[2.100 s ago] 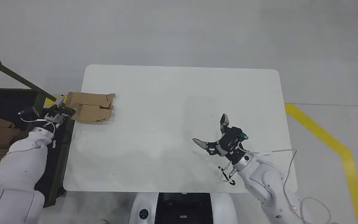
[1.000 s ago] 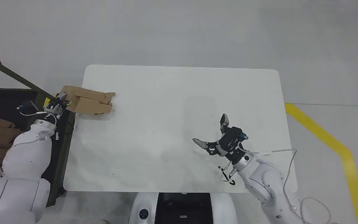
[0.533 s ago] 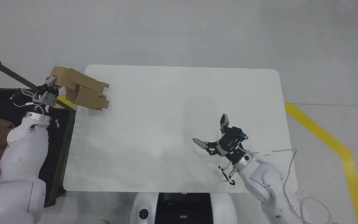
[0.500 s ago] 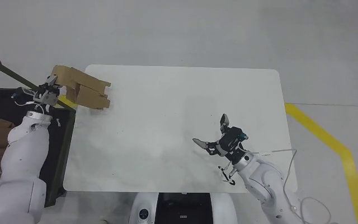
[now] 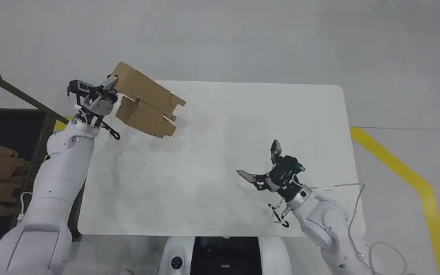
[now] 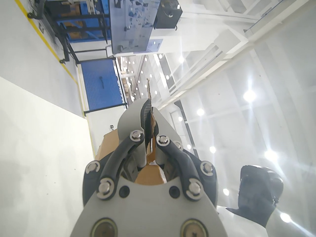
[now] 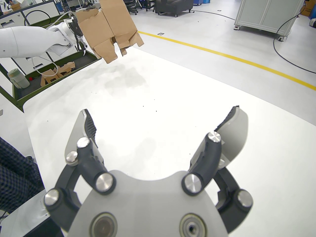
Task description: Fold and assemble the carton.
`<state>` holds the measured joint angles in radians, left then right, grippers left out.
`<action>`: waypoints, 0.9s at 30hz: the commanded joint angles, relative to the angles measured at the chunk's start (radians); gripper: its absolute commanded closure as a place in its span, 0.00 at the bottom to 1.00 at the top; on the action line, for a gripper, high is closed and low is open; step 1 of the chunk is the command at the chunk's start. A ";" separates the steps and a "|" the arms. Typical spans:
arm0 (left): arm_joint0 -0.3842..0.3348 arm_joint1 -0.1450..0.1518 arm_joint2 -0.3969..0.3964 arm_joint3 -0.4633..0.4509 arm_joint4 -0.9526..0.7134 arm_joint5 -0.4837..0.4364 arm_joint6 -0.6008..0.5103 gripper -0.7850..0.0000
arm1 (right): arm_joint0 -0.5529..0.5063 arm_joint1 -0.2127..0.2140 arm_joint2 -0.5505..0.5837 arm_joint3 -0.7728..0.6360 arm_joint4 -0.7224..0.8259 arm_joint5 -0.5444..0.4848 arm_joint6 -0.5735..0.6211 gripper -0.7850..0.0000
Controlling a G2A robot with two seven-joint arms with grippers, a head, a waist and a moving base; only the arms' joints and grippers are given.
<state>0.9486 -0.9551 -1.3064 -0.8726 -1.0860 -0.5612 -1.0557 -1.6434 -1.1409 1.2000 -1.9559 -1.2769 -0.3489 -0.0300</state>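
The right gripper (image 5: 257, 158) is over the near right part of the white table (image 5: 206, 185), its fingers spread wide with nothing between them. Well apart from it, above the table's far left corner, the flattened brown carton (image 5: 146, 104) is held clear of the surface. It is tilted, with its loose flaps on the side away from the left gripper (image 5: 110, 86). That gripper is clamped on the carton's far left edge, and the left wrist view shows the cardboard pinched between its fingers (image 6: 132, 118).
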 commanded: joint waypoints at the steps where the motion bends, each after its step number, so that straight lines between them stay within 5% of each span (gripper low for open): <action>1: 0.005 -0.012 0.027 -0.050 0.000 0.016 0.014 1.00 | 0.000 0.000 0.000 0.000 0.000 0.000 0.000 0.00; 15: -0.016 -0.094 0.194 -0.177 -0.035 0.098 0.019 1.00 | 0.000 0.000 0.000 0.000 0.000 0.000 0.000 0.00; 27: -0.025 -0.109 0.207 -0.145 -0.027 0.089 0.013 1.00 | 0.000 0.000 0.000 0.000 0.000 0.000 0.000 0.00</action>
<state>0.9236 -1.0645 -1.0998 -1.0178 -1.1129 -0.4718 -1.0432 -1.6434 -1.1409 1.2000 -1.9559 -1.2769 -0.3489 -0.0300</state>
